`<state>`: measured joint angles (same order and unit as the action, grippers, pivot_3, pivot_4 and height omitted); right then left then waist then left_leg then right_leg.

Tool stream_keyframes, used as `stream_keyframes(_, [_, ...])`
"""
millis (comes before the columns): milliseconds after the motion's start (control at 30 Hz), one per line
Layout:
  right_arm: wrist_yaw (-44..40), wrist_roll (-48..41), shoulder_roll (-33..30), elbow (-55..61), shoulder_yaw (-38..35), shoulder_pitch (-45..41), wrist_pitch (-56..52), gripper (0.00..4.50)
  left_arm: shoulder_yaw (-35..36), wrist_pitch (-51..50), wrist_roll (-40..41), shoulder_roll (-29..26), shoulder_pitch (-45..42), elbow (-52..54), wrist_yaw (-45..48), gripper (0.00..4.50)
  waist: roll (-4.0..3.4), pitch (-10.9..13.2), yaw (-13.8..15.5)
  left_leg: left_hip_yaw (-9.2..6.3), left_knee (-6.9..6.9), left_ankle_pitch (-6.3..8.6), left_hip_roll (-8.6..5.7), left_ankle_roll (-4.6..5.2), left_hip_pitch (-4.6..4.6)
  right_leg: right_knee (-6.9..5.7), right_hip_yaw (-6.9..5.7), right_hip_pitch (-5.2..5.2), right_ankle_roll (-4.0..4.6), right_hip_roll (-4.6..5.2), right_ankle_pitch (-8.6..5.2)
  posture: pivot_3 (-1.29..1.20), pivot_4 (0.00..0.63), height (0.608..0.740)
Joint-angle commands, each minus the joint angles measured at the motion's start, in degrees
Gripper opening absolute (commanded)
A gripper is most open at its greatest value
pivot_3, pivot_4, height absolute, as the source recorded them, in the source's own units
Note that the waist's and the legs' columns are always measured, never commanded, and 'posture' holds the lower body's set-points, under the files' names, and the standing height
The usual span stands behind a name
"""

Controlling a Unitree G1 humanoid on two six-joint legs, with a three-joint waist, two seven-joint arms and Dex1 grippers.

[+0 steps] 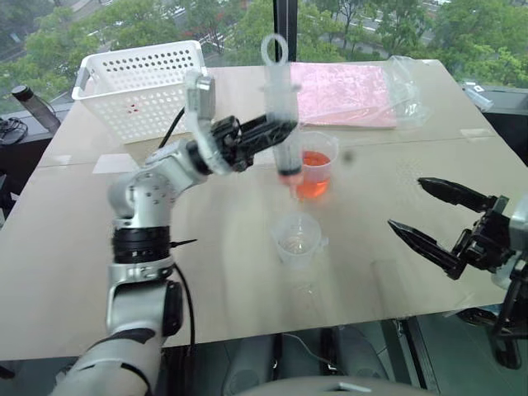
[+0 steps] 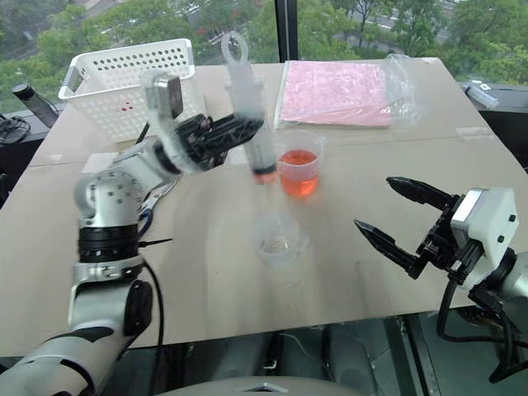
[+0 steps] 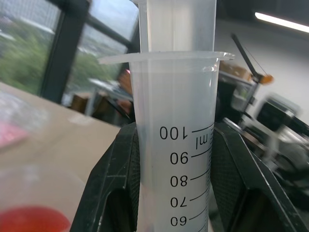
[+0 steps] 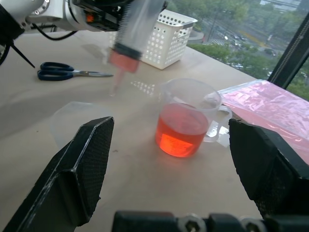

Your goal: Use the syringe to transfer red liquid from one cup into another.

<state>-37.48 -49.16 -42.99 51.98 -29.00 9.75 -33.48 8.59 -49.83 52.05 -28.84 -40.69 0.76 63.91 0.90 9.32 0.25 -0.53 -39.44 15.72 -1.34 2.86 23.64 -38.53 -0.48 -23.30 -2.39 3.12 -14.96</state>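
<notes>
My left gripper [image 1: 276, 130] is shut on the barrel of the syringe [image 1: 280, 107] and holds it nearly upright, ring-topped plunger up. A short band of red liquid [image 1: 289, 175] sits under the dark seal. The syringe tip hangs in the air over the far side of the nearly colourless cup [image 1: 299, 238]. Just behind and to the right stands the cup of red liquid [image 1: 315, 169]. In the left wrist view the fingers [image 3: 113, 188] clamp the barrel [image 3: 176, 145] near the 100 ml mark. My right gripper [image 1: 405, 202] is open and empty, low at the right, pointing toward the cups.
A white perforated basket [image 1: 144, 82] stands at the back left of the table [image 1: 231, 289]. A pink plastic bag [image 1: 342, 92] lies at the back right. Blue-handled scissors [image 4: 63, 71] lie on the table by my left arm. A window runs behind the table.
</notes>
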Motion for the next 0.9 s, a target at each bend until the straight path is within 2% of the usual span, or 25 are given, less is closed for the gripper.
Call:
stream_keyframes(33, [-0.19,0.27,-0.91,0.32,0.46,-1.26,1.93,4.06,-2.03,0.64,1.40,0.39,1.52,5.02,2.43,1.38,0.00,0.00,0.39,0.00,0.00,0.00,0.00,0.00,0.00,0.00,0.00,0.00,0.00,0.01,0.00,0.00,0.150,0.740])
stream_keyframes(233, [1.91,-2.62,-2.49,0.92,0.39,-1.77,-0.09,4.06,-6.32,12.40,-4.85,4.27,5.04,7.66,5.61,1.38,0.00,0.00,0.60,-0.01,-0.01,0.00,0.00,0.00,0.03,0.02,0.01,0.00,0.01,0.06,0.00,0.00,0.150,0.740])
stream_keyframes(333, [3.90,-4.69,-3.67,1.67,-0.32,-1.93,-1.29,4.06,-7.83,16.77,-7.25,3.58,5.61,7.60,8.95,1.38,-0.01,-0.01,0.34,-0.01,-0.01,0.00,0.02,0.00,0.02,0.02,0.01,0.00,0.02,0.04,0.00,0.00,0.150,0.740])
stream_keyframes(533, [14.43,-18.72,-10.77,1.80,-2.04,-7.34,-6.23,4.06,-9.23,23.80,-10.71,2.28,7.21,6.28,14.22,1.38,-0.02,-0.01,0.39,0.04,0.00,0.01,0.03,0.01,0.01,0.02,0.05,-0.01,0.02,0.05,0.00,0.00,0.150,0.740])
stream_keyframes(633, [22.69,-28.39,-15.52,-0.41,1.12,-14.51,-7.34,4.06,-10.14,26.57,-12.40,1.82,8.45,5.34,16.46,1.38,-0.01,-0.01,0.39,0.02,-0.01,0.01,0.03,0.01,0.01,0.03,0.02,0.00,0.02,0.07,0.00,0.00,0.150,0.740])
stream_keyframes(733, [29.15,-34.47,-17.37,-1.22,6.40,-22.48,-6.54,4.06,-10.93,28.76,-13.93,2.03,9.46,4.28,17.36,1.38,-0.03,0.00,0.42,0.01,0.01,0.01,0.05,0.01,0.04,0.05,0.00,0.00,0.04,0.07,-0.01,0.00,0.150,0.740])
stream_keyframes(900, [35.86,-36.71,-16.68,-2.82,17.61,-34.54,-8.06,4.06,-12.15,31.27,-16.34,3.28,9.30,2.69,16.09,1.38,-0.01,0.01,0.45,0.00,0.00,0.03,0.05,0.05,0.12,0.19,-0.03,-0.01,0.02,0.09,0.00,0.00,0.150,0.740])
